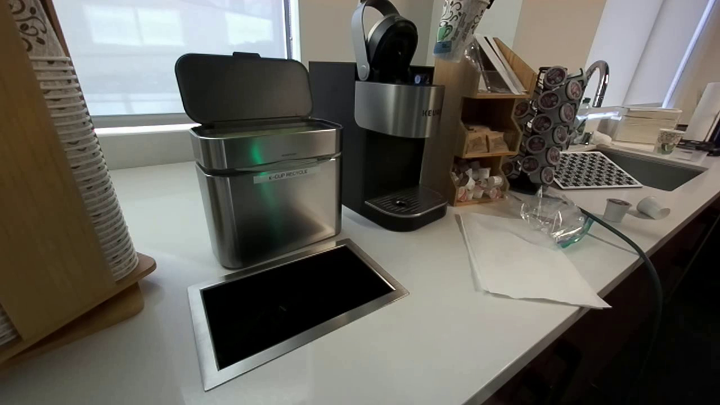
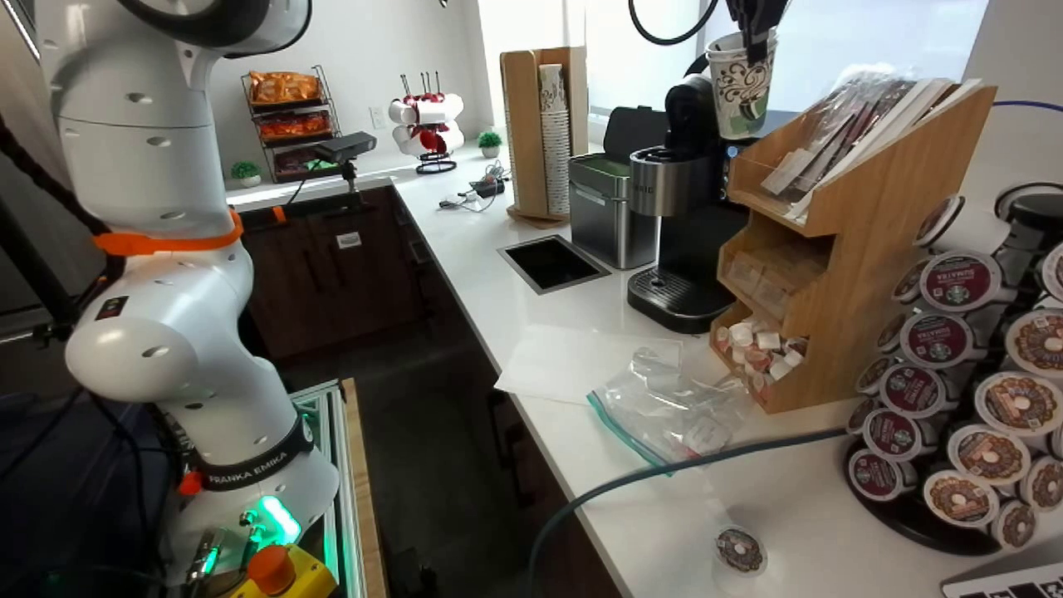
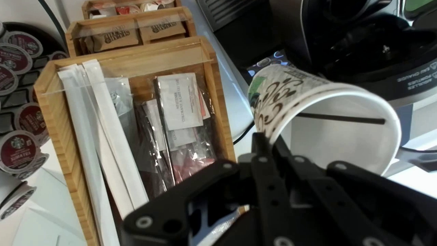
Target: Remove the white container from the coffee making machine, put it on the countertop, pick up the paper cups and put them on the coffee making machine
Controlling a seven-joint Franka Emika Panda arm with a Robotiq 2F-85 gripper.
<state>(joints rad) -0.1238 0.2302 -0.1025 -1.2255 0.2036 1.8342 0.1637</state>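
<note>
At the left of an exterior view, on the white surface (image 1: 349, 360), there stands a steel bin (image 1: 270, 214) with its lid up. Near it to the right comes the coffee making machine (image 1: 396, 109), upright, its black head raised; on the drip tray (image 1: 413, 198) no cup is placed yet.

Next to the right, high beside the machine and, it seems, not touching it, hangs the paper cup (image 2: 739, 95). The end effector (image 3: 270, 140) is clamped on its wall at the rim. Therefore I judge that the picking up is done and the step in hand is the carrying. The next move calls for bringing the cup over the machine, making it level, and only then opening; whether tray or top is wanted, the task does not say.

The cup is whitish, with dark curls and a green patch, mouth upward, slightly tilted, white inside. A thin dark strip (image 3: 341, 118) shows within; what it is I cannot tell. Perhaps two cups are nested, since a second line follows the rim.

Further right come a wooden organizer (image 2: 855, 274), then an upright pod (image 1: 617, 211) and a tipped pod (image 1: 652, 208), both white; one of them may be the white container, already set down.
</note>
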